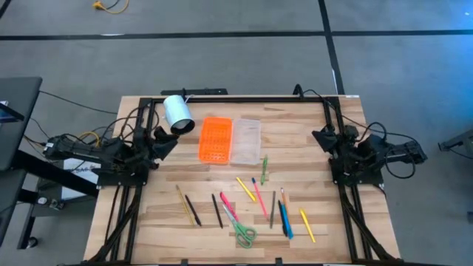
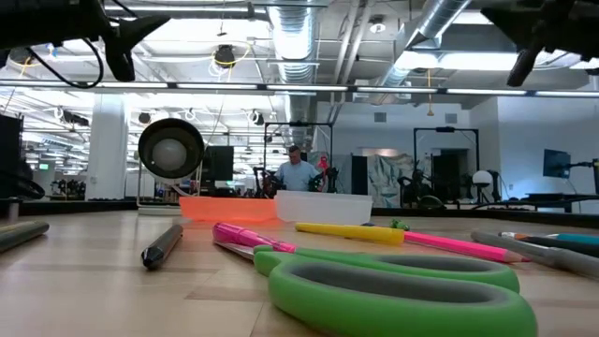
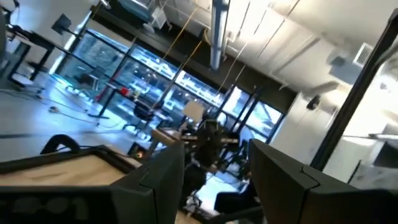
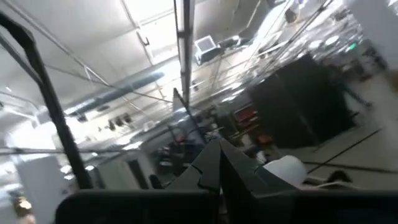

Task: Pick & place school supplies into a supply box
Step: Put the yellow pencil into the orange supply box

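The school supplies lie loose on the near half of the wooden table: yellow (image 1: pixel 245 188), pink (image 1: pixel 259 196), blue (image 1: pixel 285 220) and black (image 1: pixel 217 210) pencils and pens, and green-handled scissors (image 1: pixel 240 229) nearest the front (image 2: pixel 393 290). The supply box lies open flat at the table's middle, orange lid (image 1: pixel 215 140) beside clear tray (image 1: pixel 246 141). My left gripper (image 1: pixel 166 140) hovers open at the left side, tipped upward, nothing between its fingers (image 3: pixel 214 186). My right gripper (image 1: pixel 322 137) hovers shut at the right side, also tipped upward (image 4: pixel 217 168).
A white desk lamp stands at the far left, close to my left gripper. Black frame rails (image 1: pixel 118 214) run along the table's left, right and far edges. A person (image 2: pixel 298 173) stands in the room far beyond the table.
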Controlling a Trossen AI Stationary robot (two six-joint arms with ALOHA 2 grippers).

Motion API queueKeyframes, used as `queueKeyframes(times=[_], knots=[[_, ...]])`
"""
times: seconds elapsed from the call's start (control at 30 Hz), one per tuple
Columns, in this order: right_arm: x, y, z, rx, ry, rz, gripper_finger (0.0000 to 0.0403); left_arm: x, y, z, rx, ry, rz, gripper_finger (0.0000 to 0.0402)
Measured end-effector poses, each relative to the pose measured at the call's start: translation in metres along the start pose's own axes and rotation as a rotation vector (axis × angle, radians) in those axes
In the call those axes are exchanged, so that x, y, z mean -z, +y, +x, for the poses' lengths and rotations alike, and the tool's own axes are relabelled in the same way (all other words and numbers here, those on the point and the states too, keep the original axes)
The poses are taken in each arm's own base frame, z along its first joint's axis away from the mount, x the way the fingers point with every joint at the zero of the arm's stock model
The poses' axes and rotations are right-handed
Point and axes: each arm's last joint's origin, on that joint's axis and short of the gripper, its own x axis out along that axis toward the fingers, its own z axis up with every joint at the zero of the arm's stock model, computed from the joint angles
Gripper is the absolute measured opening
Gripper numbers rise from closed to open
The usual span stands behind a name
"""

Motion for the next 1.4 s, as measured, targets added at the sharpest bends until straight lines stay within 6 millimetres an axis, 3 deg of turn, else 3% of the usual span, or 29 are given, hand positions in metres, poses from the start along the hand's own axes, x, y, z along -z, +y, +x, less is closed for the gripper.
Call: queueKeyframes(times=[0.23, 0.47, 0.57, 0.77, 0.87, 1.03, 1.23, 1.4], knots=[[-0.016, 0.015, 0.013, -0.054, 0.029, -0.041, 0.0, 0.006, -0.002, 0.005, 0.058, 0.07, -0.056, 0.0169], [-0.025, 0.031, 0.042, 0.003, 0.118, -0.121, 0.0, -0.001, -0.016, 0.024, 0.094, 0.144, 0.012, 0.0169], [-0.024, 0.038, 0.057, 0.025, 0.203, -0.159, 0.0002, -0.004, -0.026, 0.038, 0.127, 0.286, 0.037, 0.0169], [-0.026, 0.05, 0.082, 0.06, 0.35, -0.224, 0.0016, 0.003, -0.039, 0.054, 0.007, 0.789, -0.048, 0.0169], [-0.023, 0.054, 0.091, 0.073, 0.407, -0.248, 0.0024, 0.012, -0.044, 0.056, -0.085, 0.944, -0.09, 0.0169], [-0.01, 0.057, 0.097, 0.068, 0.49, -0.275, 0.003, 0.034, -0.054, 0.053, -0.262, 1.042, -0.207, 0.0169], [0.003, 0.057, 0.095, 0.078, 0.584, -0.284, 0.0031, 0.069, -0.069, 0.039, -0.533, 1.079, -0.405, 0.0169], [0.007, 0.054, 0.093, 0.087, 0.629, -0.314, 0.0031, 0.097, -0.081, 0.025, -0.69, 1.037, -0.463, 0.0169]])
